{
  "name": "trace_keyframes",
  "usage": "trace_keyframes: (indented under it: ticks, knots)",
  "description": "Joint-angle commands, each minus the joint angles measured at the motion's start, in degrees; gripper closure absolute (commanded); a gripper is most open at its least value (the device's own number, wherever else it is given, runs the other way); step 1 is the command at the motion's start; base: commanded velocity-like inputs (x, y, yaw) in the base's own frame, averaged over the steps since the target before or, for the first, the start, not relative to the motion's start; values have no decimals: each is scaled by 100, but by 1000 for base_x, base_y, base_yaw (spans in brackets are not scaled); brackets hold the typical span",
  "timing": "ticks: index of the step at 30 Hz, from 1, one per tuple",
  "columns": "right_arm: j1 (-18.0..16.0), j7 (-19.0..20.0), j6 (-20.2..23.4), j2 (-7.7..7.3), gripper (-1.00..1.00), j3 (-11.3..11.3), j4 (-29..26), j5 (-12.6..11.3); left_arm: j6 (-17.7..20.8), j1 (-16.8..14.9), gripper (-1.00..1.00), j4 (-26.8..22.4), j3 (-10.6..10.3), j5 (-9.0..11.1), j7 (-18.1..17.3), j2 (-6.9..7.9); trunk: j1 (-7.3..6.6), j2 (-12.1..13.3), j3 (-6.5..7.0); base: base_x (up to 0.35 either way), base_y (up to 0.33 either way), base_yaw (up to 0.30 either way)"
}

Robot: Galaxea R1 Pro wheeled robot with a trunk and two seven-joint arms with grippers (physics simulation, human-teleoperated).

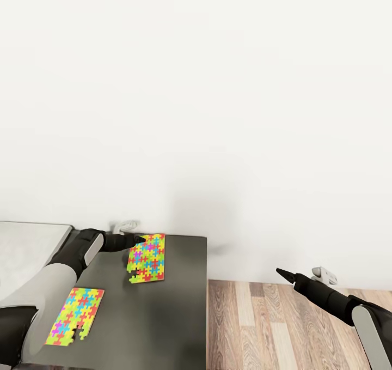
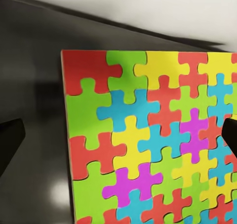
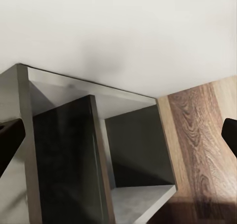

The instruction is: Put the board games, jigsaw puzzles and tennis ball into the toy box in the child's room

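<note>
Two jigsaw puzzles lie flat on the dark grey section of the table (image 1: 179, 315). The far jigsaw puzzle (image 1: 147, 258) is near the wall, and the near jigsaw puzzle (image 1: 75, 316) sits by my left arm. My left gripper (image 1: 140, 240) hovers over the far puzzle's back left corner. In the left wrist view this puzzle (image 2: 148, 140) lies under the left gripper (image 2: 121, 135), which is open with its fingers spread to either side. My right gripper (image 1: 281, 272) hangs open over the wood floor, right of the table, holding nothing.
The white-topped part of the table (image 1: 30, 247) joins on the left. A white wall (image 1: 218, 114) stands right behind the table. The wood-plank floor (image 1: 283, 326) lies to the right. The right wrist view looks at the table's open side shelf (image 3: 133, 155).
</note>
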Motion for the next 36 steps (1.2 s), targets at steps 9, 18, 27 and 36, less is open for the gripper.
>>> trace_keyframes:
  ticks: [9, 18, 27, 36]
  knots:
    - [-5, 36, 36, 1, -100, -11, 0, 23, 37, -3, -100, -5, -18, 50, 10, -7, 3, -11, -81, 0, 0, 0]
    - [-5, 38, 23, 1, -100, -11, -16, 23, 37, -3, -100, -5, -18, 50, 10, -21, 3, -11, -145, 0, 0, 0]
    - [-5, 40, 18, 1, -100, -10, -24, 23, 37, -3, -100, -5, -18, 50, 10, -25, 3, -11, -151, 0, -73, 0]
    - [-5, 40, 14, 1, -100, -17, -24, 20, -62, -3, -100, -5, -227, 50, -34, -22, 3, -11, -151, 0, -110, 0]
